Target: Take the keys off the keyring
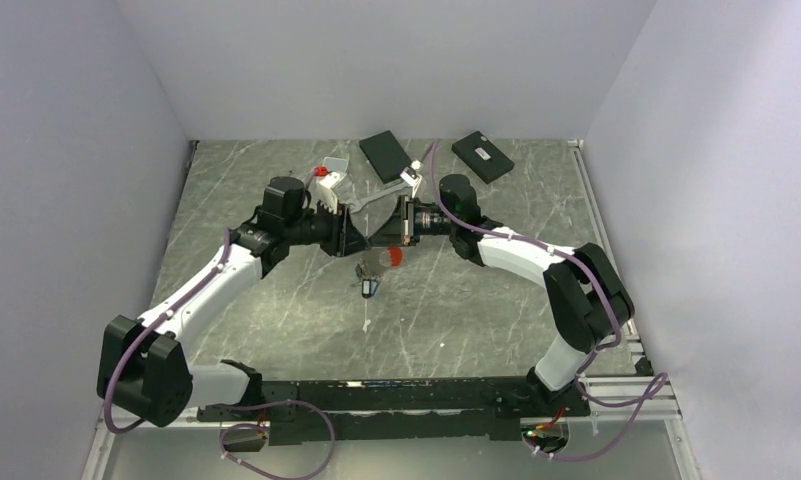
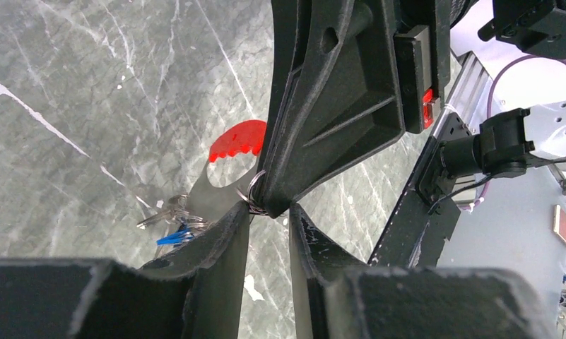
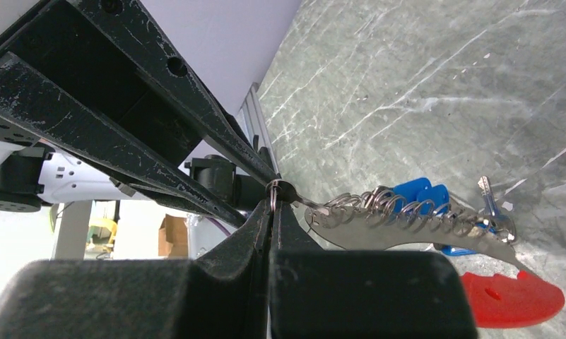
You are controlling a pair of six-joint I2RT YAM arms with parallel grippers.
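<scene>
**A:** What is listed around the work, near to far?

**B:** Item one: black mounting rail (image 1: 406, 392), near edge. Item two: grey marbled table (image 1: 456, 310). Item three: flat black box (image 1: 387, 155) and second black box (image 1: 482, 156), far edge, just beyond the arms. A small red-and-white object (image 1: 328, 176) is noted to their left and is not identified.

**A:** And the pincers?

**B:** Right gripper (image 3: 273, 201): fingers pressed together on the grey wire ring (image 3: 276, 188) of the keyring (image 2: 237, 143). Left gripper (image 2: 269, 219): fingers parted by a narrow gap, with one tip touching that ring. Nothing is seen clamped in it. Its camera's view is largely blocked by the right gripper's fingers.

**A:** Materials and placement?

**B:** Keys (image 3: 417, 192): blue plastic heads, metal blades, strung on small linked rings. They are hung below the meeting grippers, over the table's middle. Keyring: red curved plastic, scalloped edge, beside a flat silver plate (image 3: 407, 236).
</scene>
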